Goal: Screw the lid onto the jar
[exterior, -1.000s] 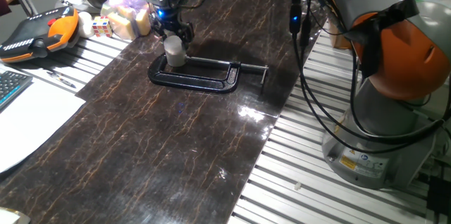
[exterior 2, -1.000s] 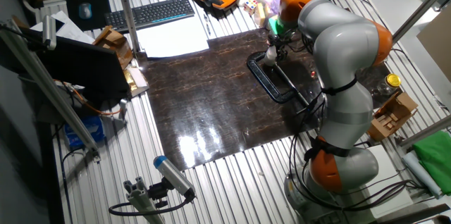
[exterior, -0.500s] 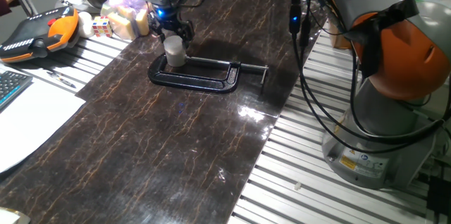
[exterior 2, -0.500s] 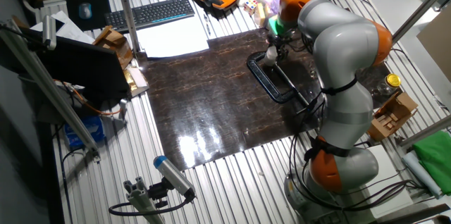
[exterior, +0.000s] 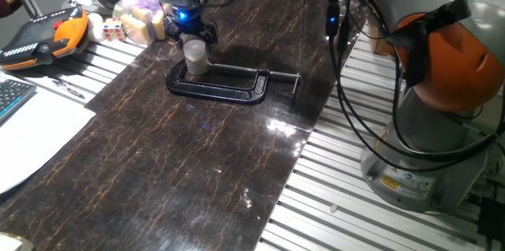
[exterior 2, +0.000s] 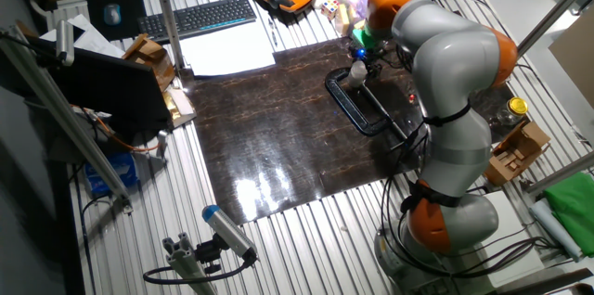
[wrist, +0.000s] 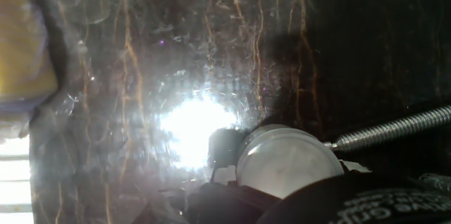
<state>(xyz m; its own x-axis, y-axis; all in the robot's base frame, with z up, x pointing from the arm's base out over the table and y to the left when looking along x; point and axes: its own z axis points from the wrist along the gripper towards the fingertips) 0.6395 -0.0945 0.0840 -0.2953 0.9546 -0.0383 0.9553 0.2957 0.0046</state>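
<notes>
Dark marbled table [exterior: 197, 172] carries the black C-clamp [exterior: 225, 87] gripping the jar [exterior: 196, 61] upright at upper left, lid [wrist: 287, 160] on top, and our gripper [exterior: 189, 31] hangs directly above it, fingers parted beside the lid, we judge.

Only partial text readable, "…ive Grip…" on the gripper — sticker on robot base [exterior: 402, 180] illegible.
</notes>
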